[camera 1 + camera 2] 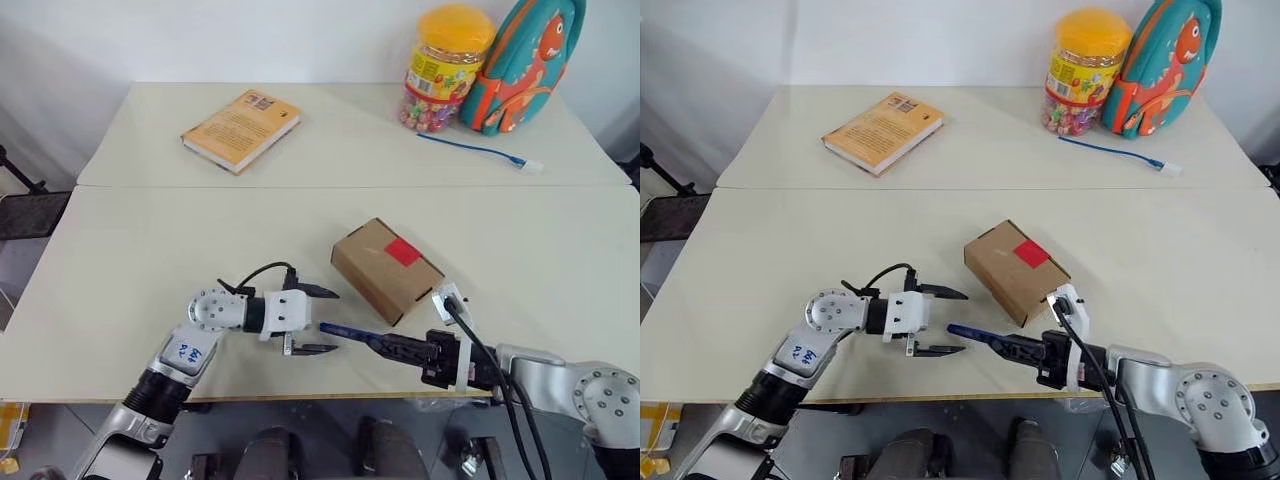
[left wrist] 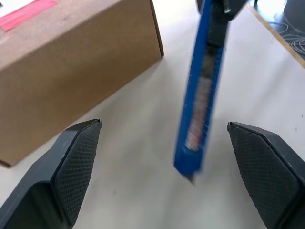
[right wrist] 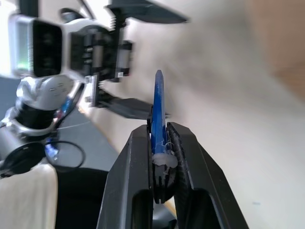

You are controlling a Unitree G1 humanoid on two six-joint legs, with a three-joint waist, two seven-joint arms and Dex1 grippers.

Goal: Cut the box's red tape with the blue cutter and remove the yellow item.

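Note:
The brown cardboard box lies on the near table, right of centre, with the red tape on its top face. My right gripper is shut on the blue cutter and holds it level just in front of the box, its tip pointing left. My left gripper stands open facing that tip, one finger on each side of it without touching. The left wrist view shows the cutter between the spread fingers, with the box close beside. The yellow item is in view at the lower left.
On the far table lie an orange-yellow book, a yellow-lidded candy jar, a teal backpack and a blue cable with a white plug. A seam separates the two tables. The near table's front edge runs just below both grippers.

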